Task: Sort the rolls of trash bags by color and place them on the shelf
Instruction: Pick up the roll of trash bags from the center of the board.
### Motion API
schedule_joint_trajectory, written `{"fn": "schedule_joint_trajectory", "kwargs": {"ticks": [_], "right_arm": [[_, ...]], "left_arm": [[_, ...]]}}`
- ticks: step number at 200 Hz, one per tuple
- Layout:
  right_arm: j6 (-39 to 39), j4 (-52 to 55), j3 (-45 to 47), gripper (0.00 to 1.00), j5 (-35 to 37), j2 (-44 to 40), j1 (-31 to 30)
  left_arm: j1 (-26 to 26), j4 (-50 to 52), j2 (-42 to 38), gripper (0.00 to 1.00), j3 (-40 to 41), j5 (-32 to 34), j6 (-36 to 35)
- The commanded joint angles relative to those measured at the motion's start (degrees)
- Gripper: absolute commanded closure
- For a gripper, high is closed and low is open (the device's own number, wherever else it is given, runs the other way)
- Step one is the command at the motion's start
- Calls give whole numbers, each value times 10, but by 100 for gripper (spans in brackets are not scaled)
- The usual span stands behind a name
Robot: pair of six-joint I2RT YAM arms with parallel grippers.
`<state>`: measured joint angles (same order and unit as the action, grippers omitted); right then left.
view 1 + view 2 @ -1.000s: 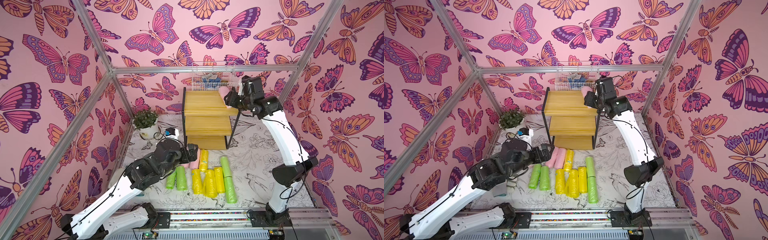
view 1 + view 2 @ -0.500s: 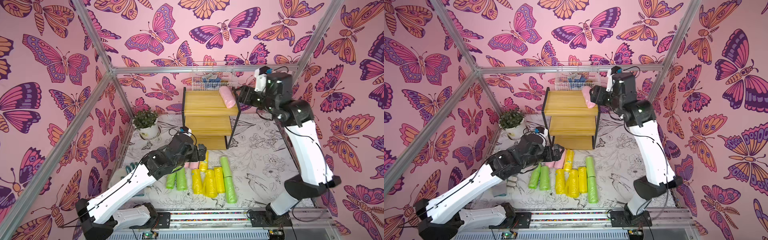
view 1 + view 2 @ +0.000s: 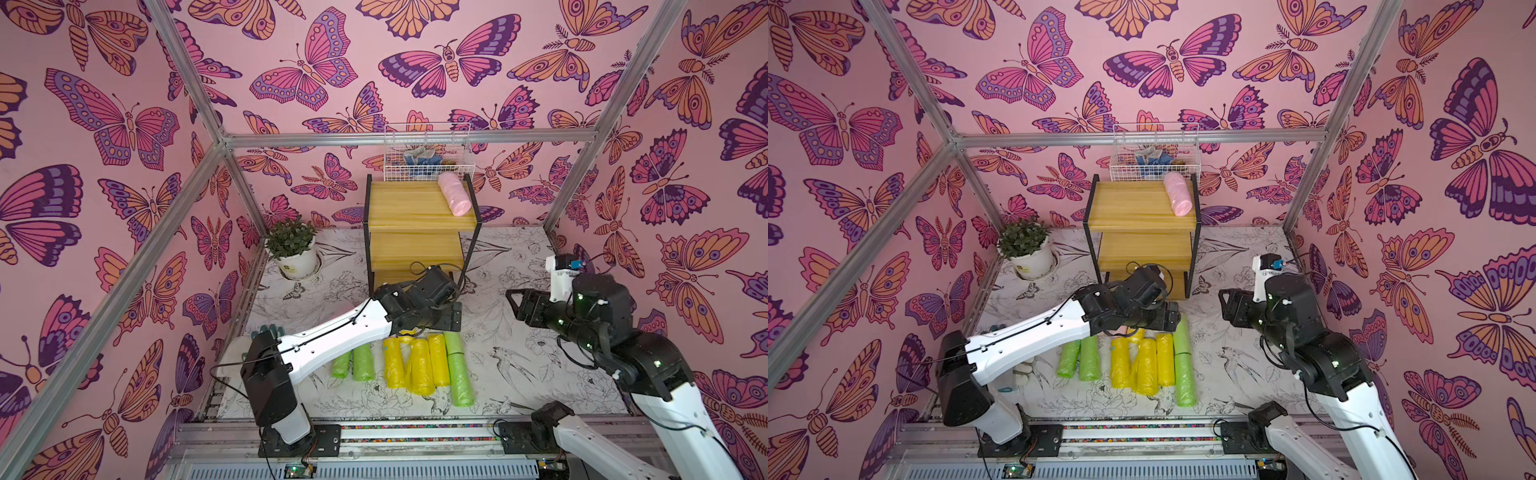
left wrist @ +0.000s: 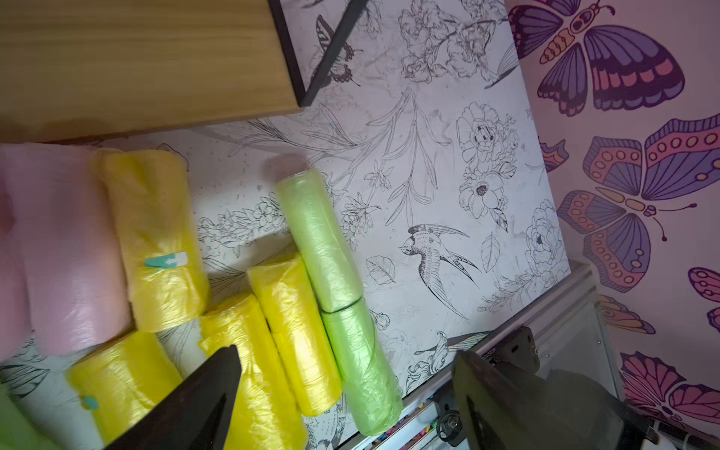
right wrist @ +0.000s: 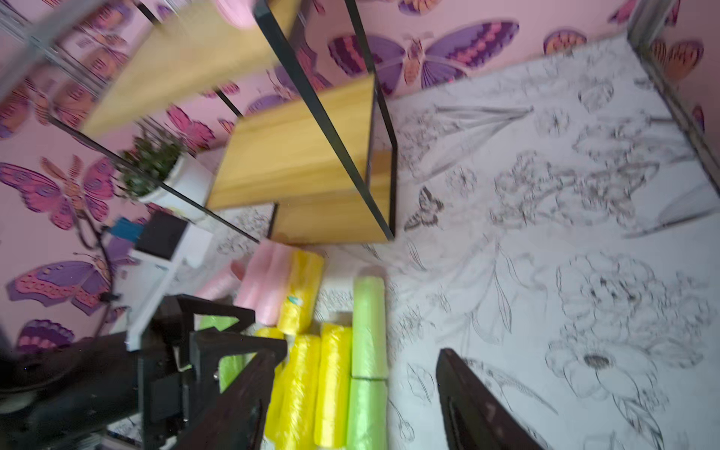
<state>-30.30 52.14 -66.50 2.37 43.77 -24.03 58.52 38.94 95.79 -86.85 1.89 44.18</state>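
Next pick judged green roll at right, upper of the two end to end: laid with long axis toward shelf [image 4: 148, 58], below left fingers [image 4: 202, 401], spread and empty; left arm judged nearer; right fingers [image 5: 475, 401] also spread, empty.

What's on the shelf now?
One pink roll lies on the shelf's top board, near the wire basket. The middle board looks bare; the left arm hides part of the bottom one.

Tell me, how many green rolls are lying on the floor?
4. Two green rolls lie side by side, left of the yellow rolls; two lie end to end, right of them. The left arm may hide more.
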Motion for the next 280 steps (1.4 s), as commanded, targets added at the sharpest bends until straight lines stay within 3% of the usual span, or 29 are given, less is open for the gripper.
{"fn": "schedule_joint_trajectory", "kwargs": {"ticks": [1,86,171,221,249,280], "right_arm": [[-38,22,36,32,11,-47,4],[-77,41,117,31,-25,-105,4],[-60,52,134,28,-41,-101,4],[-50,46,144,28,-52,-86,4],[-46,46,148,28,-54,-83,4],[-43,44,151,29,-54,-78,3]], "left_arm": [[1,12,34,11,-17,-8,25],[-12,14,208,18,-104,-4,6],[-46,10,302,16,-148,14,-17],[-47,-13,346,16,-177,-17,-40],[-47,-17,356,21,-177,-20,-35],[-49,-18,363,35,-163,-24,-13]]}}
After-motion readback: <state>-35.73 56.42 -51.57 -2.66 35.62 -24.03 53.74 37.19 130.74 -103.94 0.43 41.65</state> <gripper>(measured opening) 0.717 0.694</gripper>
